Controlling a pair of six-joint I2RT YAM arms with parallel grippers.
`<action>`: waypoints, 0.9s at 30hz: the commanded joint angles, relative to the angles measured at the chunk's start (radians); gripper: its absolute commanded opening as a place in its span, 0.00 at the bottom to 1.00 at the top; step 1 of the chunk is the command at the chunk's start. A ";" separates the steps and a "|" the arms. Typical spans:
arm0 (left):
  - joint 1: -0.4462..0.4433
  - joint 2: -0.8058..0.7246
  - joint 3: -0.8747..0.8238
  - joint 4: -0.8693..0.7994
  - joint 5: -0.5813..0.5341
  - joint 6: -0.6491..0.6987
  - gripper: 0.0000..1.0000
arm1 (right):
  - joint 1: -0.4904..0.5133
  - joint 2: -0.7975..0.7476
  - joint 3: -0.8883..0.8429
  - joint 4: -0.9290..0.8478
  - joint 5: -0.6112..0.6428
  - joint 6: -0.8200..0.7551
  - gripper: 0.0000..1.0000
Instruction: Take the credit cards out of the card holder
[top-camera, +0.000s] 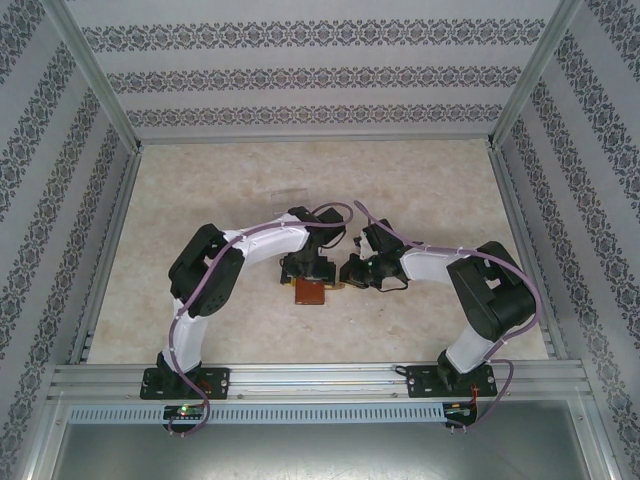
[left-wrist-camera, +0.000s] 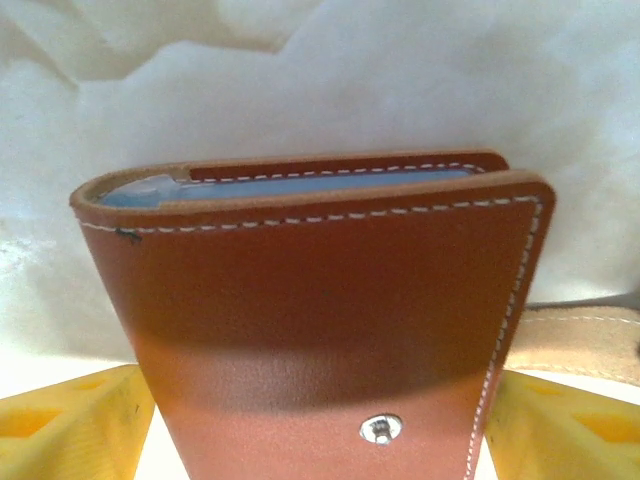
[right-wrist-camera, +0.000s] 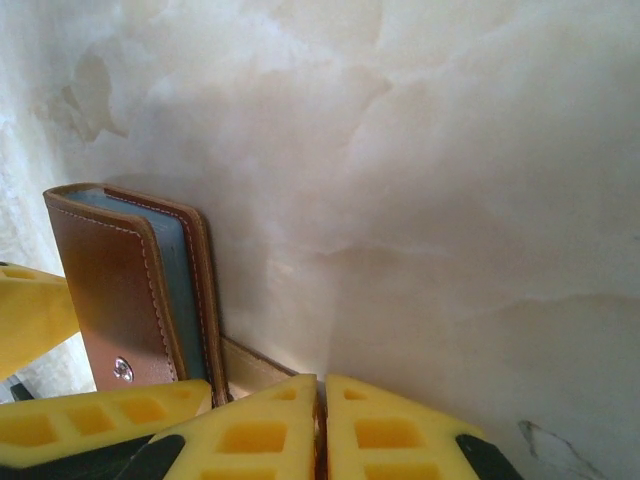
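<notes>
Left jaws flanking card holder (left-wrist-camera: 320, 310) lengthwise

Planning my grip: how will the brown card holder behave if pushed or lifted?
The card holder looks like stiff stitched leather, so it probably keeps shape. Its smooth face may slip. The thin strap likely flexes when pulled.

A: Status of the table (top-camera: 200, 200)?
B: Pale marbled top, aluminium rail (top-camera: 320, 372) along near edge. Clear tray (top-camera: 283, 197) lies toward the back, outline faint. Brown card holder (top-camera: 310, 293) mid-table — can't tell if it's resting on it.
</notes>
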 joint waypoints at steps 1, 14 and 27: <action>-0.012 0.007 0.020 -0.014 -0.003 0.011 0.83 | -0.009 0.011 -0.013 0.004 -0.014 -0.008 0.11; -0.012 -0.042 0.059 -0.089 -0.080 0.014 0.82 | -0.018 0.003 -0.022 -0.006 -0.014 -0.014 0.11; -0.011 -0.066 0.043 -0.116 -0.116 0.016 0.76 | -0.021 0.001 -0.022 -0.016 -0.009 -0.012 0.11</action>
